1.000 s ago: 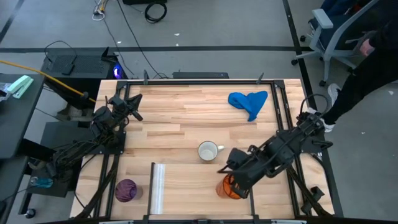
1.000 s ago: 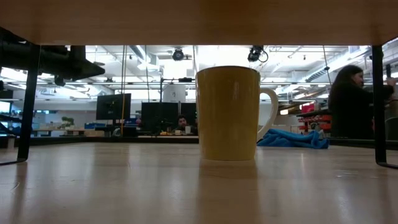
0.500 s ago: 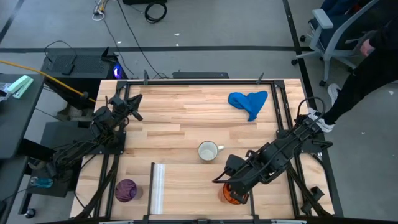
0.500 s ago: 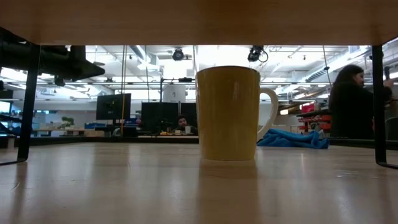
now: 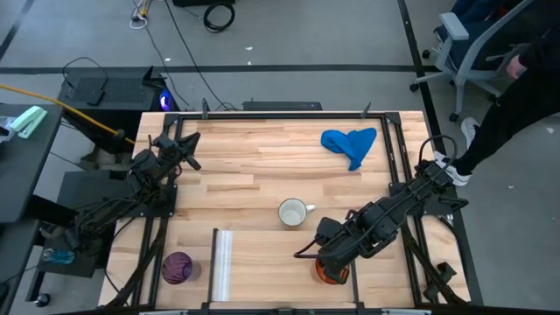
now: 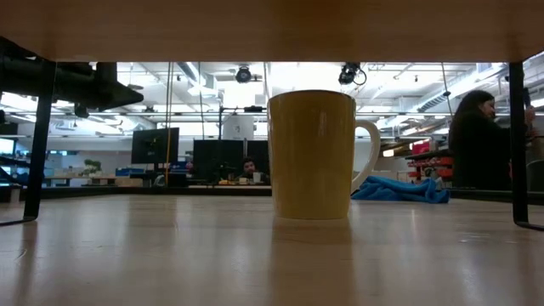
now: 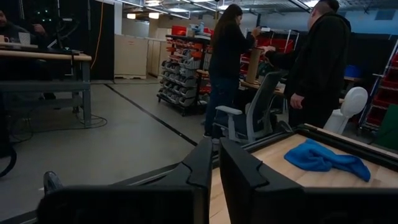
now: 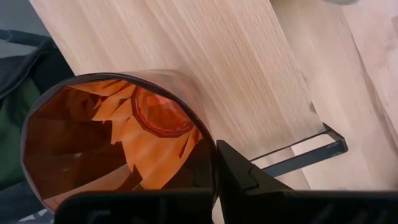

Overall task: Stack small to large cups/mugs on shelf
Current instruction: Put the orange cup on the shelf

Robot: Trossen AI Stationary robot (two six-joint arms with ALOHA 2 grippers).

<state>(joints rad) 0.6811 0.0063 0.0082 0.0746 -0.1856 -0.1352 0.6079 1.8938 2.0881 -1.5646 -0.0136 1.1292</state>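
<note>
The orange patterned cup [image 5: 330, 274] is near the table's near edge, mostly under my right gripper [image 5: 327, 262]. In the right wrist view its open mouth [image 8: 118, 137] faces the camera. My right gripper is shut on it. The white mug [image 5: 292, 212] stands upright on its base mid-table, and it also shows in the low view [image 6: 313, 153] with its handle to one side. The purple cup [image 5: 178, 267] stands at the near left, beside the pale upright strip [image 5: 221, 262] of the shelf. My left gripper [image 5: 188, 144] is shut and empty at the far left. My right gripper holds the orange cup at its rim [image 8: 210, 163]. One finger [image 8: 249, 177] lies against the outside of the wall. The other finger shows in front of the cup's lower edge. The fingers point almost straight down, and the arm comes from the table's right. I cannot tell whether the cup's base is on the table.
A blue cloth [image 5: 350, 143] lies at the far right of the table. Dark frame posts [image 6: 514, 127] stand at the table's sides. A person [image 5: 516, 96] is beyond the right edge. Two people [image 7: 311, 62] stand in the room beyond the table.
My right gripper has come down a little and now stands over the orange cup, which shows less than before. The white mug, the purple cup and my left arm have kept still.
</note>
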